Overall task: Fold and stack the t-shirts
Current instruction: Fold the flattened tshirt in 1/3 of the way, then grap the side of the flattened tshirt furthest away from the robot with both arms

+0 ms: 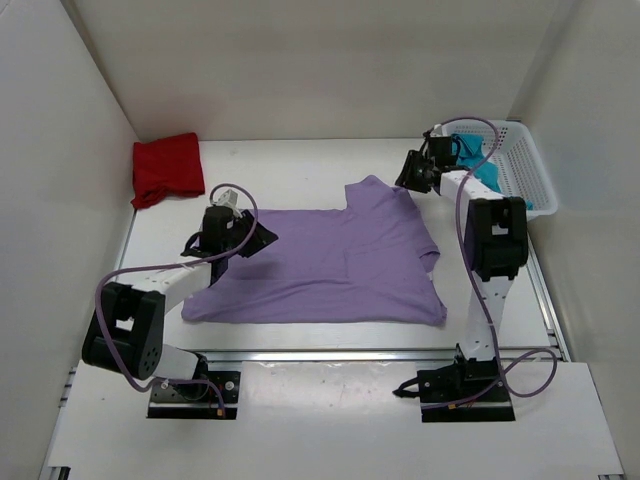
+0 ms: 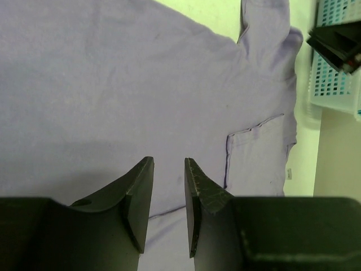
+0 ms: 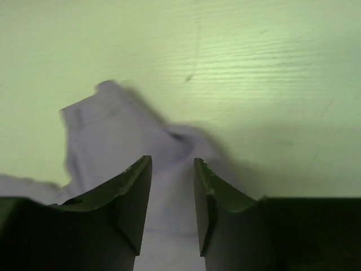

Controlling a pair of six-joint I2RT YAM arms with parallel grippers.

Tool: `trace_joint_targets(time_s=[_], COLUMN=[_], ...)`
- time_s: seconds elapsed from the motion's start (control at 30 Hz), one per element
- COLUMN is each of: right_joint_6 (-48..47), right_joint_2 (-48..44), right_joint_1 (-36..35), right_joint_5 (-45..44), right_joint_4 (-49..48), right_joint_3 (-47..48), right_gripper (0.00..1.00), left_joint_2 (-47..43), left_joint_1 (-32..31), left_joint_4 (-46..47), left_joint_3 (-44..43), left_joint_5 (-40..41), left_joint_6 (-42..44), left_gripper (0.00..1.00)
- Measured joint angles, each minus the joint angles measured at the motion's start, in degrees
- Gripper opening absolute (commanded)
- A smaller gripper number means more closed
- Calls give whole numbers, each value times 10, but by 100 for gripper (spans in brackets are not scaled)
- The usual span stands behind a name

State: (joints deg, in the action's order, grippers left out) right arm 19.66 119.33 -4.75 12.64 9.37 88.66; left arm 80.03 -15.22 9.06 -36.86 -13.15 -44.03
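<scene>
A lavender t-shirt (image 1: 330,265) is being shown lying flat on a white table (image 1: 290,170) between two arms.

From above, a dark red t-shirt (image 1: 165,168) is being seen folded at the far left corner, and a teal t-shirt (image 1: 487,172) is sitting in a white lattice basket (image 1: 525,165) at the far right. White walls (image 1: 300,60) are enclosing the table. The left gripper (image 1: 262,238) is being held over the shirt's left edge and the right gripper (image 1: 412,172) by its far sleeve. In the left wrist view the jaws are being held narrowly apart and empty above lavender cloth; a small hem tag (image 2: 289,174) cannot be read. In the blurred right wrist view the jaws are being held apart and empty over a rumpled sleeve.
</scene>
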Motion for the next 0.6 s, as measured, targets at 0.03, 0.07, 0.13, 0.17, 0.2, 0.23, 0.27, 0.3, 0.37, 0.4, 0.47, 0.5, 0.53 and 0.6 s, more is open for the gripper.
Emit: trace_joint_targets(time_s=[0.03,0.07,0.13,0.17,0.2,0.23,0.27,0.3,0.37,0.4,0.47,0.5,0.53,0.6], right_joint_6=[-4,-8,-17,-23,-30,-37,-45,-51,-63,-69,-78,-82,-84,-92], right_joint_2=[26,49,95,115,135,154,170,183,196,196,196,195,193,189], right_joint_1=[3,6,7,6,5,3,1,-2,-8,-12,-21,-24,-26,-31], right_joint_5=[-3,-6,-13,-17,-21,-27,-30,-36,-47,-52,-63,-66,-67,-69], right_joint_4=[10,22,53,68,85,101,115,130,148,156,162,163,163,165], right_joint_3=[23,44,99,127,158,194,226,253,287,291,288,282,271,257], right_gripper=[38,40,40,41,40,41,39,38,38,39,39,39,39,38], left_joint_2=[3,6,7,7,9,11,13,14,14,14,17,19,23,26], left_joint_1=[-2,-3,-6,-7,-8,-8,-8,-7,-6,-5,-2,-2,-2,0], left_joint_4=[0,1,3,3,3,3,3,3,6,7,9,12,14,17], left_joint_3=[0,1,5,7,9,9,9,10,12,13,14,14,14,15], left_joint_5=[0,0,-1,-1,-1,-1,-1,-1,-1,-1,-2,-2,-2,-3], left_joint_6=[0,0,0,0,0,0,0,0,0,0,0,0,0,-1], left_gripper=[40,40,40,39,40,40,40,40,40,40,40,40,39,40])
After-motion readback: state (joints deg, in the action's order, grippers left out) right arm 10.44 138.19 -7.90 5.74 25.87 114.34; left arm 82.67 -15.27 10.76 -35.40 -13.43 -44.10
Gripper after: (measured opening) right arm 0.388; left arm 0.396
